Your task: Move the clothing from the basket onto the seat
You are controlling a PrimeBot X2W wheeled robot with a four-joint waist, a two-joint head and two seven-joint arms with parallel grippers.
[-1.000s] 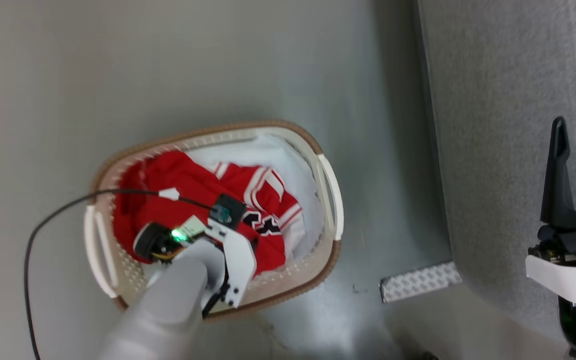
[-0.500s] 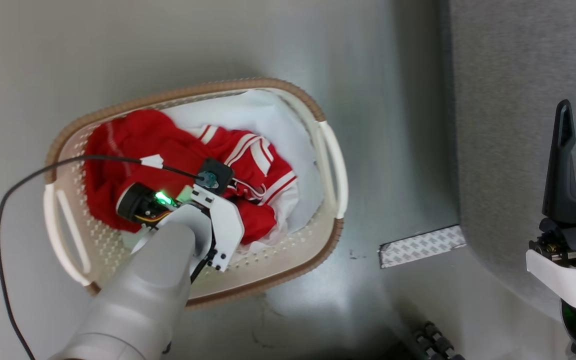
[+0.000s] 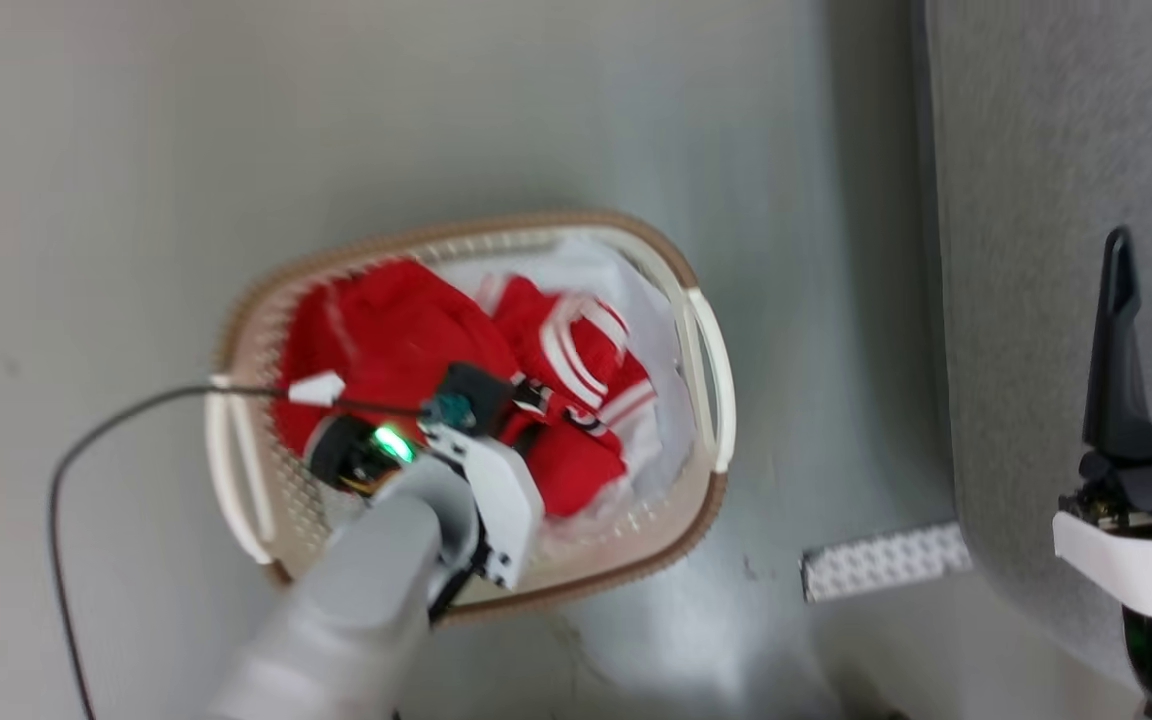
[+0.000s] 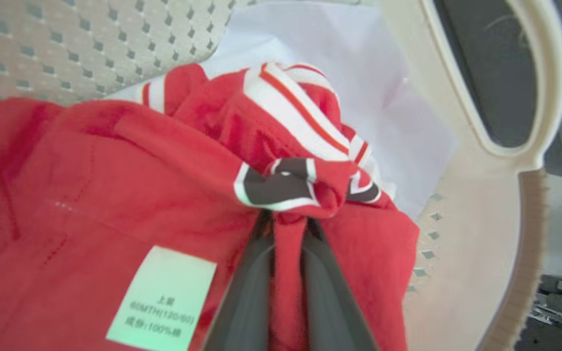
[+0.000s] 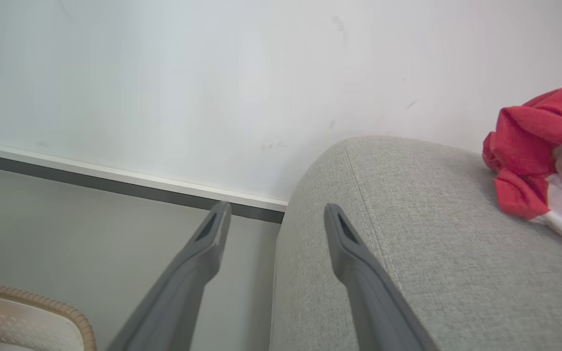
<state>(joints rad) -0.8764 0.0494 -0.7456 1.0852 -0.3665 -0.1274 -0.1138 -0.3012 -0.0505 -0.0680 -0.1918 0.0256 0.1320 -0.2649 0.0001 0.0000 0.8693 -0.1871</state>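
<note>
against half a second ago: head camera swung, so the whole picture displaced. basket [image 3: 576, 220] and patterned white strip [image 3: 881, 562] on the floor [image 3: 236, 120] just as far apart as before, so no shift of the basket itself. inside it, clothing [image 3: 396, 340] lying nearly as before, reaching as far toward the basket's right end, with no more of the white layer [image 3: 666, 330] bared near the right handle. head picture smeared, fine detail lost.

from the left wrist, what the head view hides under the pale forearm: fingers [image 4: 247, 297] narrow, almost together, pinching a fold of red fabric between them. just past the tips, a wad of jersey with white stripes and black-and-white trim. left of the fingers, a pale printed care label [image 4: 164, 297]. perforated basket wall at the top left, handle opening at the upper right.

added by the right wrist view: right end effector [image 5: 276, 209] spread wide, holding nothing, one finger over the floor, the other over the rounded edge of the seat [image 5: 432, 273]. a second red and white garment [image 5: 539, 146] lying on the seat, well in from that edge. white wall [image 5: 212, 73] and dark skirting [image 5: 115, 184] behind, a bit of basket rim low at the left. in the head view, that end effector seen edge-on over the seat's near edge, its spread unreadable there.
</note>
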